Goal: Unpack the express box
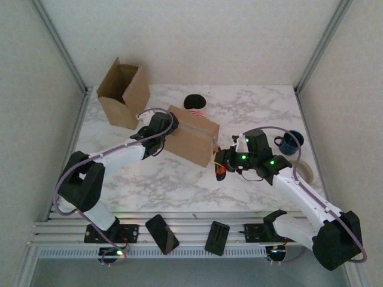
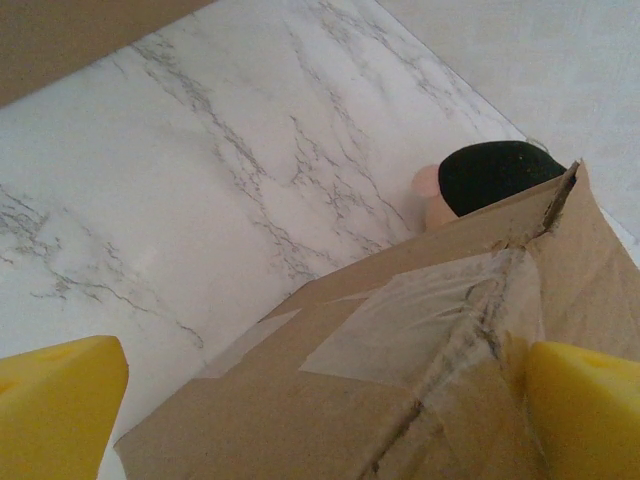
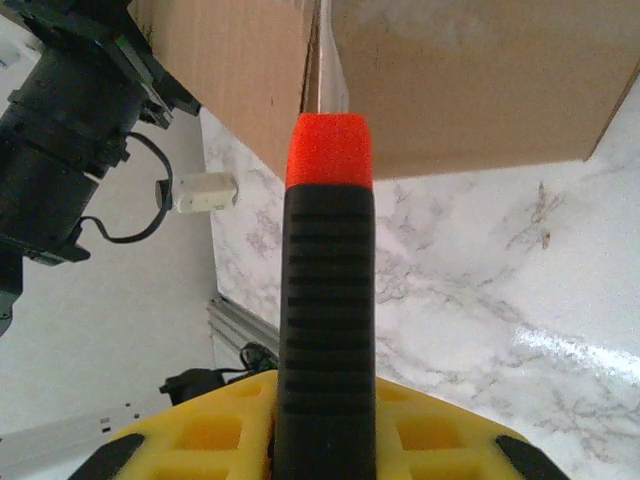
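Grippers first, since you are watching them. Your left gripper stands spread as wide as it goes at the left end of the taped box. Its yellow fingers sit one on each side of that end, and nothing is gripped between them. Whether either pad touches the cardboard, you cannot tell from the left wrist view. That view also shows clear tape over a rough, torn seam on the box.

Your right gripper is just off the box's right end. It is clenched on a cutter with a black ribbed handle and an orange tip. The tip points at the box, and a thin pale strip of loose tape runs up beyond it along the vertical seam.

The box lies near the middle of the marble table. An open box stands to its far left. A black-topped thing sits just behind it. A blue mug stands to its right.
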You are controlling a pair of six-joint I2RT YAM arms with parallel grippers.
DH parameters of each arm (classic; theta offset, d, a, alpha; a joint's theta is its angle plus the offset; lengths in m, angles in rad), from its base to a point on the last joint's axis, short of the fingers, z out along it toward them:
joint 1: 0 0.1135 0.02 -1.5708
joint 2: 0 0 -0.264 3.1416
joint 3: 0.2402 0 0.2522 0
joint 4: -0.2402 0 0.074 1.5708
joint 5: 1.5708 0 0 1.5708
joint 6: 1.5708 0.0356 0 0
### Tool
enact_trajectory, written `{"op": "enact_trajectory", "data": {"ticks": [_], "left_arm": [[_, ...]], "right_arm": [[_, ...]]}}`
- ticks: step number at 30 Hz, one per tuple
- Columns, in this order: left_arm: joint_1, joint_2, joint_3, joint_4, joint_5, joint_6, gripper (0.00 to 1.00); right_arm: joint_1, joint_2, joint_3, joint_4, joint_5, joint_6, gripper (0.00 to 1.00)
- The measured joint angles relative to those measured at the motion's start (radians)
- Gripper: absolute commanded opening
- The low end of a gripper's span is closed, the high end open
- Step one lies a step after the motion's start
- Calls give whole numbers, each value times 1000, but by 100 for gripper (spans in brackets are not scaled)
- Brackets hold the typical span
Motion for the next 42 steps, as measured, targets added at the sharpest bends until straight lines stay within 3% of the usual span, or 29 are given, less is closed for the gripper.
{"op": "enact_trajectory", "data": {"ticks": [14, 19, 28, 33, 35, 37, 38, 39, 42], "left_arm": [[0, 5, 6, 0, 0, 0, 100], [0, 10, 16, -4, 0, 2, 100], [0, -22, 148, -245, 6, 133, 100], [11, -147, 206, -379, 29, 209, 100], [39, -204, 210, -393, 48, 226, 92], [100, -240, 210, -400, 80, 240, 74], [140, -245, 210, -400, 95, 247, 54], [180, -237, 210, -399, 110, 252, 42], [254, -163, 210, -396, 133, 276, 35]], "right_arm": [[21, -48, -31, 0, -23, 48, 0], [29, -76, -16, -122, 5, 20, 0], [-23, -116, 195, -392, 352, -137, 0], [-46, 57, 303, -464, 520, -242, 0], [-59, 177, 365, -462, 556, -278, 0], [-65, 301, 441, -456, 587, -307, 0], [-66, 356, 478, -447, 601, -318, 0], [-66, 415, 518, -436, 616, -328, 0], [-66, 550, 612, -417, 651, -347, 0]]}}
